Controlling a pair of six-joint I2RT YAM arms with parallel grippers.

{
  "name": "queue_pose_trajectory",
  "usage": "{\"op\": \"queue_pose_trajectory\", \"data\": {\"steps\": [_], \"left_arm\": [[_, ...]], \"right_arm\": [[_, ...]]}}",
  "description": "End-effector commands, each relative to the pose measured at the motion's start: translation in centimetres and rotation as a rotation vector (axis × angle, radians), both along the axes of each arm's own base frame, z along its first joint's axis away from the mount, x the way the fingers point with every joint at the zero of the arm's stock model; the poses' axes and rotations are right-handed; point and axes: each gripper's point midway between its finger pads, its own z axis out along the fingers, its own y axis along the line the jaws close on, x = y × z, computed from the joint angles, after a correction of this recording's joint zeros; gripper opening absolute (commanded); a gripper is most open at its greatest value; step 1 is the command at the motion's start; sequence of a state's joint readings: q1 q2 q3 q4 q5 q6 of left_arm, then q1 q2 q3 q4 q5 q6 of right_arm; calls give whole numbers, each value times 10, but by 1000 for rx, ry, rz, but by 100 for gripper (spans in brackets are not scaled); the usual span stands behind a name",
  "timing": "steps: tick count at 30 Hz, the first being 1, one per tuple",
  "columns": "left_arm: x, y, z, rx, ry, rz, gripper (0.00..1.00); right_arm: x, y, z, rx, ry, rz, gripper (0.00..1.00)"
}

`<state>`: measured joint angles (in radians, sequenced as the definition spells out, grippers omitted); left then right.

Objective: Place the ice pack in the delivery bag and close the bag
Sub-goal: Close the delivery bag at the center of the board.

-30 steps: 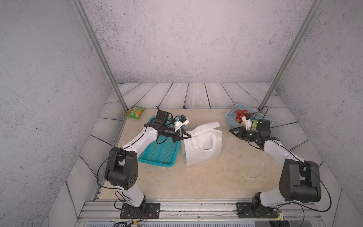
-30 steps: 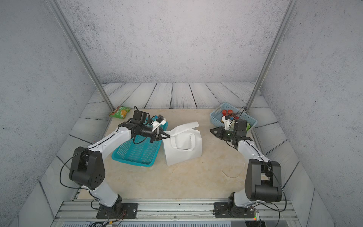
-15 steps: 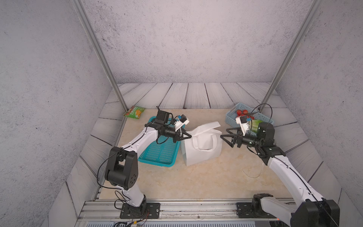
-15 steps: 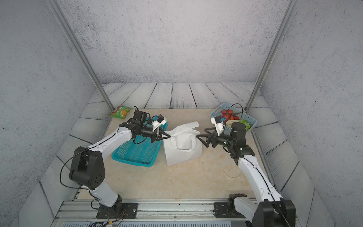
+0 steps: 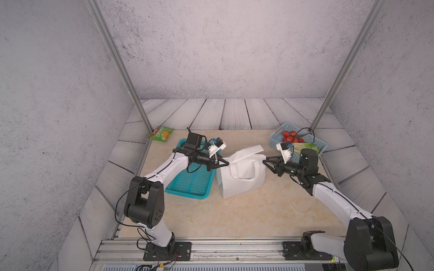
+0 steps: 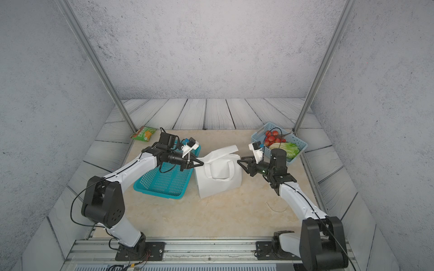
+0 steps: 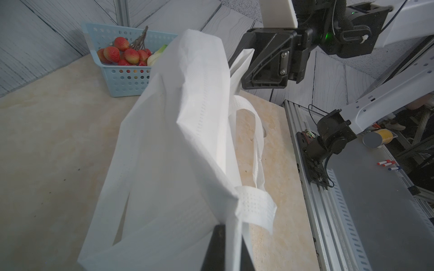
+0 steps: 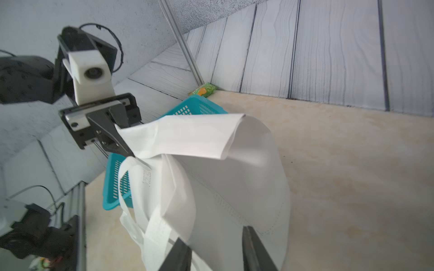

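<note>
fingers (image 8: 110, 138) of the left gripper (image 5: 226, 162) are pressed together on the top rim of the delivery bag (image 5: 242, 185), pinching the white fabric at the bag's left upper corner, as the right wrist view shows clearly. the right gripper (image 5: 266, 164) reaches in from the opposite side at the same height, and its fingers (image 8: 254, 251) stand partly apart with the bag's right end between them; whether they actually press on the fabric i cannot tell. the delivery bag stands upright near the middle of the desk (image 5: 211, 215), a little toward the far edge, held between the two grippers. its mouth looks flattened, a white flap juts from the top toward the far right corner, and one loop handle hangs down its near face. just beside the bag's left side lies a teal mesh basket (image 5: 192, 185), under the left arm's forearm. a pale blue basket (image 7: 124, 79) sits at the far right corner of the desk, well apart from the bag, with red fruits (image 5: 290, 136) and a leafy green vegetable (image 6: 288, 149) in it. a green packet (image 5: 161, 134) lies at the far left corner, partly on the wooden boards. a thin pale curved strip (image 5: 301, 208) lies on the desk near the right edge, under the right arm.
</note>
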<state>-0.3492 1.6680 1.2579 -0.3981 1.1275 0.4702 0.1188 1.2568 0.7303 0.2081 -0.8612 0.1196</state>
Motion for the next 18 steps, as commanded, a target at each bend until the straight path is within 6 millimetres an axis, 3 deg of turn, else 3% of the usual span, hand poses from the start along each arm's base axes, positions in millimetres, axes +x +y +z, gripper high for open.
{"op": "queue_pose_trajectory", "data": {"steps": [1,3,4,5,7,9,11,16,18], "left_arm": [[-12,3,-7,27,46,-3,0],[-11,3,-8,34,47,6,0],[-10,3,-7,37,45,16,2],[-8,4,-3,39,38,25,12],[-5,7,10,31,23,54,43],[-1,15,37,11,-15,107,77],[2,26,66,-1,-82,184,97],[29,45,135,-52,-228,429,100],[54,41,147,-33,-194,511,100]], "right_arm": [[12,8,19,32,-46,51,15],[22,8,10,27,-2,43,0],[27,8,5,28,27,33,0],[31,9,0,31,48,38,0],[34,14,-5,57,79,63,0],[34,16,-4,70,84,81,0],[33,15,-6,60,80,79,0],[35,19,-8,71,83,91,0],[38,20,-7,76,84,96,0]]}}
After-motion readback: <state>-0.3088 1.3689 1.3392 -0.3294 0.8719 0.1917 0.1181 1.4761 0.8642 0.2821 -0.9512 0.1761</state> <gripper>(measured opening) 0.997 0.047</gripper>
